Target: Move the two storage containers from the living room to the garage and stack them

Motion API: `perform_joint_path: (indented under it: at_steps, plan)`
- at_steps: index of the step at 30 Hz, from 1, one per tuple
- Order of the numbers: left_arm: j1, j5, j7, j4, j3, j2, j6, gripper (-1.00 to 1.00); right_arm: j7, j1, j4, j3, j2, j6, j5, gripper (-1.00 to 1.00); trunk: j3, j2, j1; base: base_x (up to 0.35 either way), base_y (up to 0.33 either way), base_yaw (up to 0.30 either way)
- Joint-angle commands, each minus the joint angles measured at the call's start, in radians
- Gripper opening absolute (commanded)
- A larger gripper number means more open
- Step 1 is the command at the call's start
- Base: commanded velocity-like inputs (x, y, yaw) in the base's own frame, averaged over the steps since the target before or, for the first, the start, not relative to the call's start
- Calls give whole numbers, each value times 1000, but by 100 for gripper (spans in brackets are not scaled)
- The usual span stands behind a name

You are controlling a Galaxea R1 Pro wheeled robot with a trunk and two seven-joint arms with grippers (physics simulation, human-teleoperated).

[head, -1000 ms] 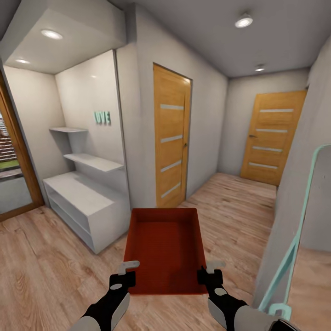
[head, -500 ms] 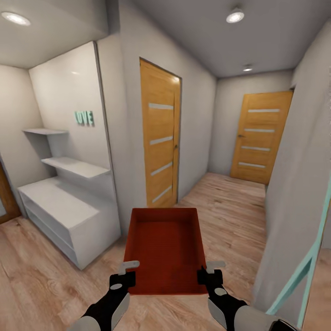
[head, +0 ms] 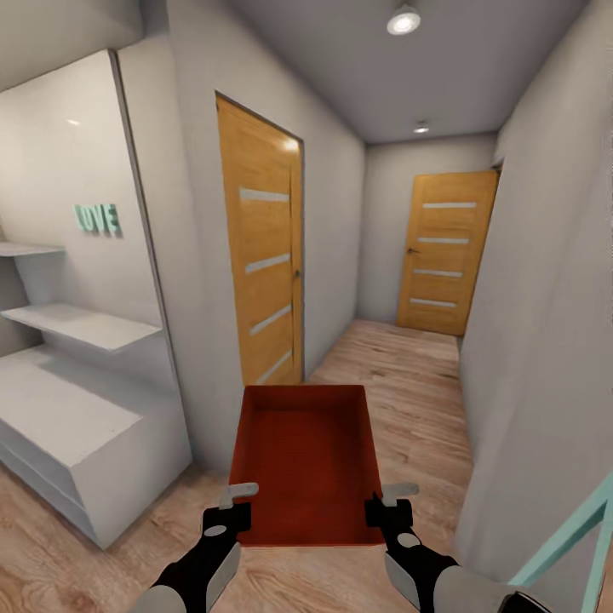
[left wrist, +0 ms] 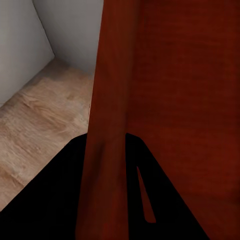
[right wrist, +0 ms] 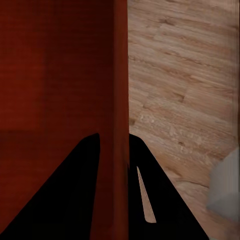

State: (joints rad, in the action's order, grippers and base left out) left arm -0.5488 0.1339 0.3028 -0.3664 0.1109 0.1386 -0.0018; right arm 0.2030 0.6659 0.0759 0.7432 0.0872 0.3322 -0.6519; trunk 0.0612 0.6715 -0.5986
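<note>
An orange-red lidless storage container [head: 305, 460] hangs level in front of me, above a light wood-plank floor. My left gripper [head: 235, 507] is shut on its near left wall, and my right gripper [head: 388, 504] is shut on its near right wall. In the left wrist view the container's wall [left wrist: 106, 150] runs between the two dark fingers [left wrist: 60, 200]. The right wrist view has the same: the red wall [right wrist: 120, 125] is pinched between black fingers [right wrist: 75, 195].
A narrow hallway runs ahead. An orange-wood door [head: 262, 281] with pale stripes is on the left wall and another door [head: 444, 254] closes the far end. A white shelf unit [head: 77, 417] juts out at left. A grey wall [head: 545, 340] and a teal frame [head: 570, 536] stand close at right.
The whole view has swung right and moved forward: the shelf unit slid left and the hallway doors shifted left. The container and both grippers hold the same place in the picture.
</note>
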Motion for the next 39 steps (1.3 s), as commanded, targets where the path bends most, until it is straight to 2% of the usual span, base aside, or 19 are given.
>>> perform_joint_path:
  at_steps: [1, 14, 26, 39]
  plan:
    - [0, 21, 7, 1, -8, -49, 0, -100, -2, 1, 2, -58, -6, 28, 6, -100, 2, 1, -1, 322, 121, -251]
    - [0, 21, 7, 1, -8, -49, 0, -100, -2, 1, 2, -58, -6, 28, 6, -100, 2, 1, -1, 322, 121, -250]
    - [0, 21, 7, 1, -8, -48, 0, -100, -2, 1, 2, -58, -6, 28, 6, -100, 2, 1, -1, 322, 121, -44]
    - [0, 21, 7, 1, -8, -48, 0, -100, -5, 1, 2, -58, -6, 29, 6, -100, 2, 1, -1, 322, 121, -218]
